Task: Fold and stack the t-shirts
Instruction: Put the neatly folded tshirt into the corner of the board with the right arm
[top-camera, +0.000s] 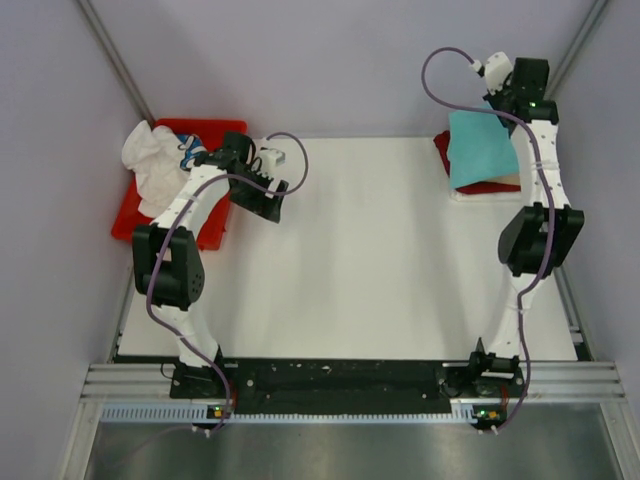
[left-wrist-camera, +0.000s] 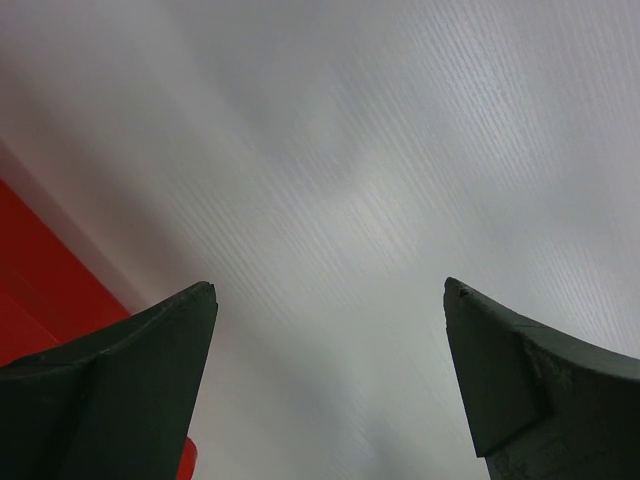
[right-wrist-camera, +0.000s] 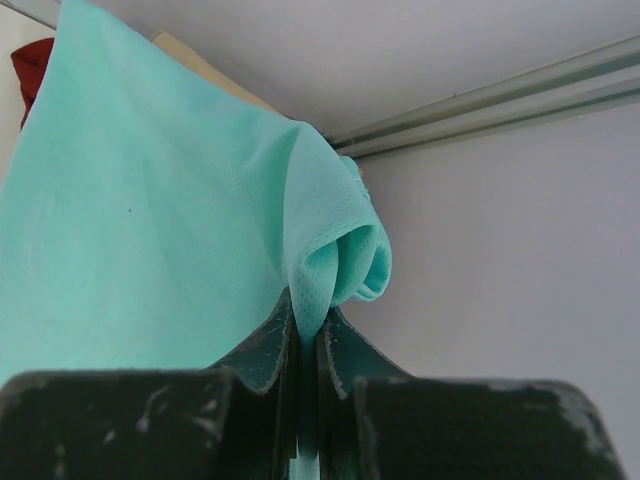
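Teal soft cloth t-shirt (right-wrist-camera: 150, 220) is lying on top of the pile at the far right corner of the white table (top-camera: 380, 260). I am pinching a bunched fold of its edge in my right gripper (right-wrist-camera: 308, 335), jaws pressed tight on the cloth. A dark red shirt (top-camera: 490, 187) and a tan shirt (right-wrist-camera: 200, 62) are peeking out beneath it. My left gripper (left-wrist-camera: 330, 290) is hanging wide open over bare table, holding nothing, just beside the red plastic tray (top-camera: 128, 220) at the far left. A crumpled white shirt (top-camera: 150, 165) is sitting in that tray, with a bit of blue-and-white striped shirt (top-camera: 187, 150) showing beside it.
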